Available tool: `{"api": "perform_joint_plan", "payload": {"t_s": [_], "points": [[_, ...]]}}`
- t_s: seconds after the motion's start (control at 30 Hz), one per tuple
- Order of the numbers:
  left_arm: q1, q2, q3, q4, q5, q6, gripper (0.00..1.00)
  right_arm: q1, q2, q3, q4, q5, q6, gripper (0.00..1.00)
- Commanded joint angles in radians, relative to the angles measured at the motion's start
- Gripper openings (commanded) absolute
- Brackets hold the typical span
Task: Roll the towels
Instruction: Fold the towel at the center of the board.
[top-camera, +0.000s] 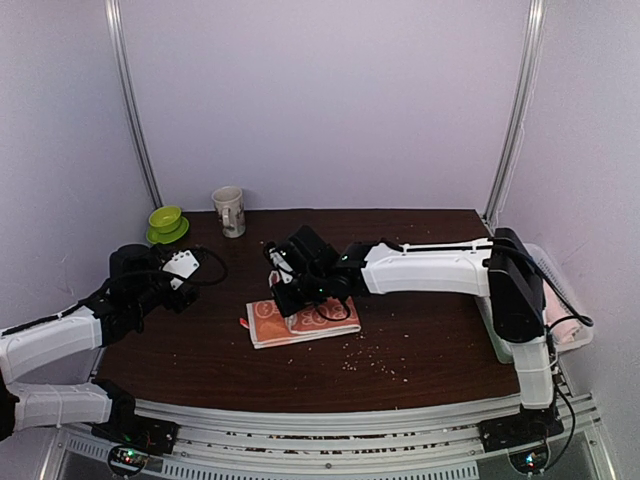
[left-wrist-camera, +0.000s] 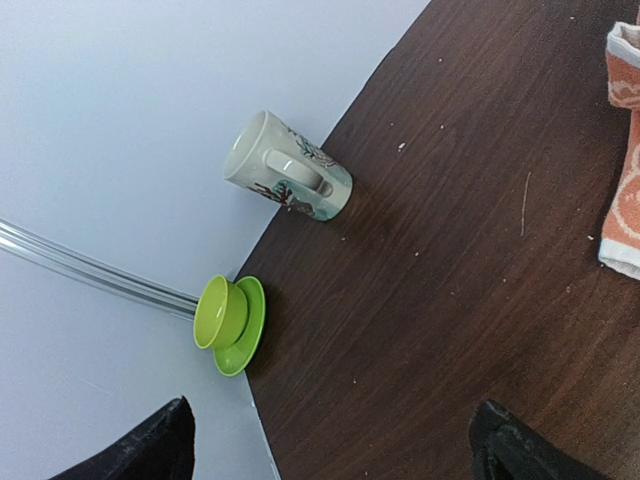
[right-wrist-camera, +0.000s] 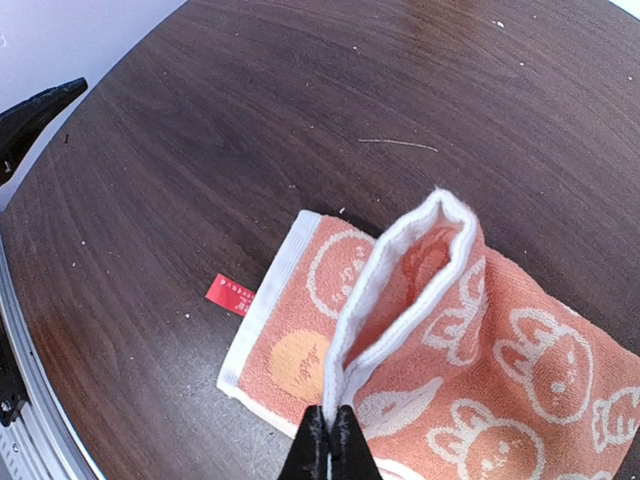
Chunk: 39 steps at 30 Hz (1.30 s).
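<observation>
The orange-peach towel (top-camera: 310, 325) with white bunny prints lies flat near the middle of the table, and its red tag (right-wrist-camera: 232, 293) sticks out at the left edge. My right gripper (right-wrist-camera: 329, 437) is shut on the towel's white hem and holds a fold of the towel (right-wrist-camera: 400, 290) lifted above the flat part. It also shows in the top view (top-camera: 292, 300) over the towel's left half. My left gripper (left-wrist-camera: 330, 450) is open and empty above bare table, left of the towel (left-wrist-camera: 625, 200). The hot pink towel is out of view.
A printed mug (top-camera: 229, 211) and a green cup on a saucer (top-camera: 166, 222) stand at the table's back left corner. They also show in the left wrist view, the mug (left-wrist-camera: 290, 170) above the cup (left-wrist-camera: 225, 320). A white basket (top-camera: 560, 290) sits off the right edge. Crumbs lie on the table in front of the towel.
</observation>
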Motion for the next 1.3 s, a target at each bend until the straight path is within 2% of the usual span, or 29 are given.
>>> {"api": "perform_joint_plan", "payload": {"t_s": [0.0,0.43,0.77,1.27], "points": [[0.004,0.007,-0.007,0.041,0.001,0.000,0.98,-0.002,-0.063,0.015,-0.038,-0.008,-0.041,0.00],[0.003,0.006,-0.009,0.042,-0.002,0.000,0.98,-0.031,-0.159,-0.050,-0.009,-0.032,-0.067,0.00],[0.003,0.005,-0.008,0.041,-0.001,-0.001,0.98,-0.026,-0.061,-0.016,-0.026,-0.147,-0.109,0.00],[0.004,0.012,-0.010,0.049,-0.011,-0.001,0.98,-0.003,0.085,0.101,-0.015,-0.169,-0.101,0.00]]}}
